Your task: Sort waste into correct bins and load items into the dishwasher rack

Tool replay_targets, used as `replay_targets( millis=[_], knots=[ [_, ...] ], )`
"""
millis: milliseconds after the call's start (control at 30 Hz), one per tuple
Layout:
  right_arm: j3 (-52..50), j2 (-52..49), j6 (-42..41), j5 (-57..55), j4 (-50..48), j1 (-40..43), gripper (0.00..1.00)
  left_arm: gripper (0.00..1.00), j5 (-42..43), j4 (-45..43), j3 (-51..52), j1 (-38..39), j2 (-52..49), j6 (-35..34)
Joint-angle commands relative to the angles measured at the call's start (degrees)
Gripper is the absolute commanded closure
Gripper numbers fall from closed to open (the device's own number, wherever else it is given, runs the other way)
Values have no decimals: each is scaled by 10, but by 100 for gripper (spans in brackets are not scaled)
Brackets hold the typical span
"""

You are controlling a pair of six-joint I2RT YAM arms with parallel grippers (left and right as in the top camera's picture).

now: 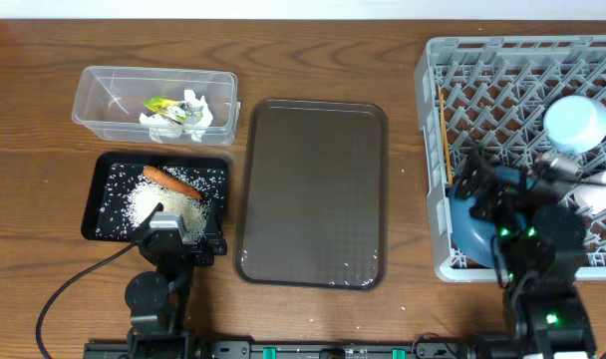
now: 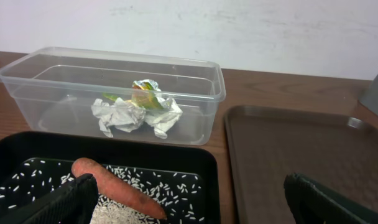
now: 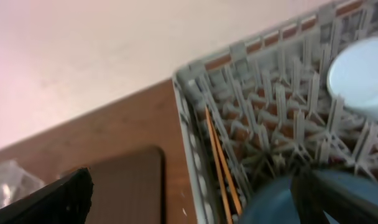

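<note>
The relation that matters is between the right gripper (image 1: 485, 189) and the large blue dish (image 1: 469, 231). The dish sits in the near-left corner of the grey rack (image 1: 502, 60), directly below this gripper. In the right wrist view the dish rises between the fingers, closer to the right-hand one. The jaws are spread wide and nothing is held, though blur hides whether that finger touches the dish's rim. The dish seems to lie flat beside the rack's left wall, with the chopsticks (image 1: 445, 135) lying lengthwise along the same wall beyond it and the light-blue bowl (image 1: 576, 122) farther back to the right. The right arm is bent low over the rack's front edge and is by far the nearer arm. The left gripper (image 1: 173, 227) hovers at the near rim of the black tray (image 1: 104, 199), its jaws also spread and empty, well apart from the rack. I judge the next move to be a straight lift clear of the rack, since a sideways move could shift the dish.
</note>
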State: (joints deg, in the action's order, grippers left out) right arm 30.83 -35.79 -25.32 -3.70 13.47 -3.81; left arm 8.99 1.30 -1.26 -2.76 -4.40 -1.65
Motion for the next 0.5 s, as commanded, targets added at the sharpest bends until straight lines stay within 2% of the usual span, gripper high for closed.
replay_targets(
  millis=[0, 467],
  knots=[
    [-42, 31, 19, 5, -10, -12, 1, 2, 4, 19, 10, 3, 0, 3],
    [-260, 217, 37, 16, -151, -15, 1, 2, 4, 19, 10, 3, 0, 3]
  ],
)
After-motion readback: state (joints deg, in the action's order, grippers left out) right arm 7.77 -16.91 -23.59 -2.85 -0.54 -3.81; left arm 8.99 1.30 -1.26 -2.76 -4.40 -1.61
